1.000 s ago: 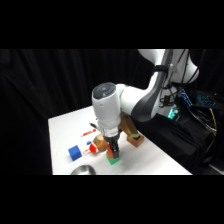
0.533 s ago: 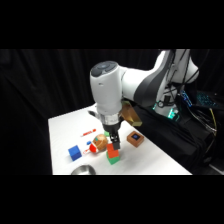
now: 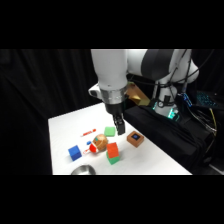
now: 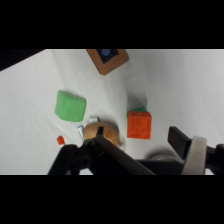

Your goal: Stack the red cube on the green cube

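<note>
- On the white table (image 3: 65, 130), the red cube (image 3: 112, 149) sits on the green cube (image 3: 114, 159), slightly askew.
- Just left, a brown ball (image 3: 99, 143); farther left, a blue cube (image 3: 75, 152).
- Above and behind the stack, my gripper (image 3: 120, 129) hangs spread, holding nothing.
- I judge rising straight up best, avoiding any nudge.

**Two views, one shared patch**

The side camera stands off, looking across and down on the bench (image 3: 65, 130). The wrist camera peers closely past the jaws. Both catch the red cube (image 3: 112, 149) (image 4: 138, 124) below the jaws.
</note>
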Robot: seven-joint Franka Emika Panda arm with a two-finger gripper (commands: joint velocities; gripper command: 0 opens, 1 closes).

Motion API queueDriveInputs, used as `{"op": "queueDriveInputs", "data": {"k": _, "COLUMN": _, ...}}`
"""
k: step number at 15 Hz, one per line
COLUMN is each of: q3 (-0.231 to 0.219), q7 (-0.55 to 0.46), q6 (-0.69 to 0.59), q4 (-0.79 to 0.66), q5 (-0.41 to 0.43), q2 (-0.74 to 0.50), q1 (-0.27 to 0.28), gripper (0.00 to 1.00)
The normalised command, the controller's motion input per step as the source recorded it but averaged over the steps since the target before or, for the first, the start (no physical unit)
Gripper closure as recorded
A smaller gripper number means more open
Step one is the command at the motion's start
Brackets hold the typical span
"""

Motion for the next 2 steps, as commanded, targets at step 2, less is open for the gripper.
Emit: {"op": "queueDriveInputs", "data": {"k": 2, "q3": 0.120, "q7": -0.39, "q6": -0.24, "q4": -0.05, "q5": 0.130, "q2": -0.25, "q1": -0.149, "gripper": 0.00}}
